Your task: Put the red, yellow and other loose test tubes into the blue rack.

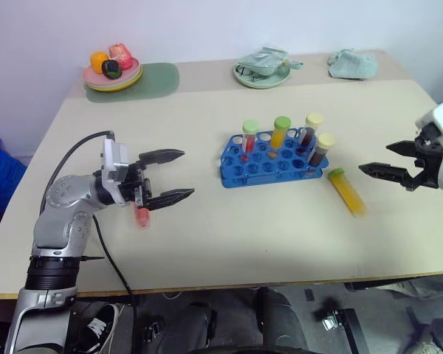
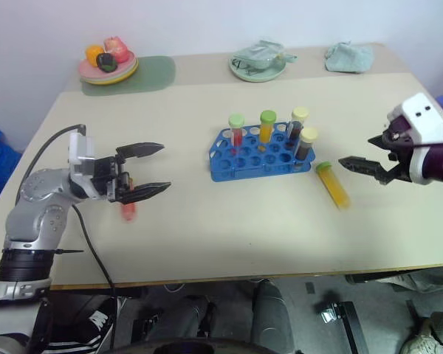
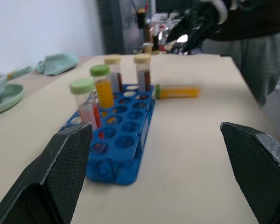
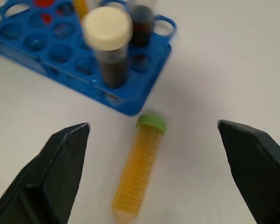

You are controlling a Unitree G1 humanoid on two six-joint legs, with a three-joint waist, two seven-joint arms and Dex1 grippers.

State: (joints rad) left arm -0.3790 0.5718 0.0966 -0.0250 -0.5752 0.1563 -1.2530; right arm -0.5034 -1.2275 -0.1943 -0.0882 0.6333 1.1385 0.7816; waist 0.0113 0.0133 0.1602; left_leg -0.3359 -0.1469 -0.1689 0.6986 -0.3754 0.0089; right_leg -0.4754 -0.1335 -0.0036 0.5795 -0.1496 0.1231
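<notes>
My fingers (image 3: 51, 182): spread wide, empty.
Blue rack (image 3: 126, 154): ahead, four capped tubes upright.
Yellow tube (image 3: 177, 91): lying beside the rack's right end.

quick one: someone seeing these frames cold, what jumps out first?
Probably the blue rack mid-table, with four capped tubes standing in it. Next, the yellow tube with a green cap lying loose on the table just off the rack's right end, in front of the open right gripper. Then the open left gripper hovering over a reddish tube lying on the table at the left.
</notes>
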